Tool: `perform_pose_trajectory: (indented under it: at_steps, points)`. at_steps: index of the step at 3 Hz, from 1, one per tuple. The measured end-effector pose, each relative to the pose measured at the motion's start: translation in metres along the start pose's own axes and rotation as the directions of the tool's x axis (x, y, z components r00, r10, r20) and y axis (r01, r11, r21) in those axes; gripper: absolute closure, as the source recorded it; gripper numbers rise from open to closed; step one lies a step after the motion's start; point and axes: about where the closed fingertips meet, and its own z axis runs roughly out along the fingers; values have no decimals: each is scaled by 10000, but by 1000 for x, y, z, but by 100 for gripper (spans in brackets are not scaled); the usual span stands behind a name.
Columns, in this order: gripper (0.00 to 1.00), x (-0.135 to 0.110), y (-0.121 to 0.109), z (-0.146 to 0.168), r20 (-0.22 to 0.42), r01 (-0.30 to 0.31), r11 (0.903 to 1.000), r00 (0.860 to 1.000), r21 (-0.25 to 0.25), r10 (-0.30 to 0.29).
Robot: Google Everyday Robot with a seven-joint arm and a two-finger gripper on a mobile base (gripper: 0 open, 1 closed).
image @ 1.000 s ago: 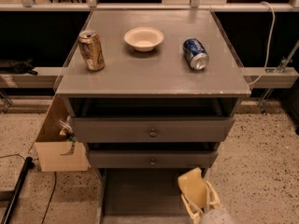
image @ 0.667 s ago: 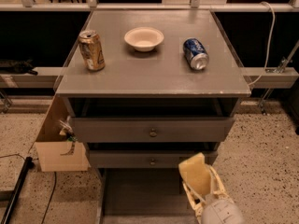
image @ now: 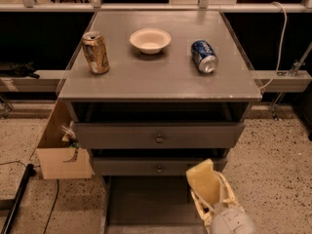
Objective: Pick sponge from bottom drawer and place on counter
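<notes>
- My gripper (image: 209, 194), at the near right, is closed on the sponge (image: 200, 177) and holds it above the open bottom drawer (image: 146, 201), so it is clear of the drawer.
- The tabletop (image: 161, 79) has bare space nearer than the bowl (image: 150, 40), which I judge suitable for placing.

bottom drawer (image: 146, 204) cropped below, jaws (clasping sponge (image: 201, 178)) lower right, partly cropped

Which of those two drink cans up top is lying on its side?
The blue can, right of the bowl, lies on its side; the gold can stands upright. The pincer, low over the bottom drawer, grips the sponge.
</notes>
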Motion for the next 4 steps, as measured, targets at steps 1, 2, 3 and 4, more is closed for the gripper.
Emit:
perform_pose_trajectory:
  at_steps: [1,2,3,4]
  points:
    - [100,-30,-19,1,492,563,9977,9971,385,-582]
    - [100,-66,-52,10,711,1477,9848,9855,914,-1544]
    - [100,-81,-84,23,578,2092,9701,9744,1228,-2175]
    - [100,-86,-90,25,569,2221,9663,9713,1301,-2309]
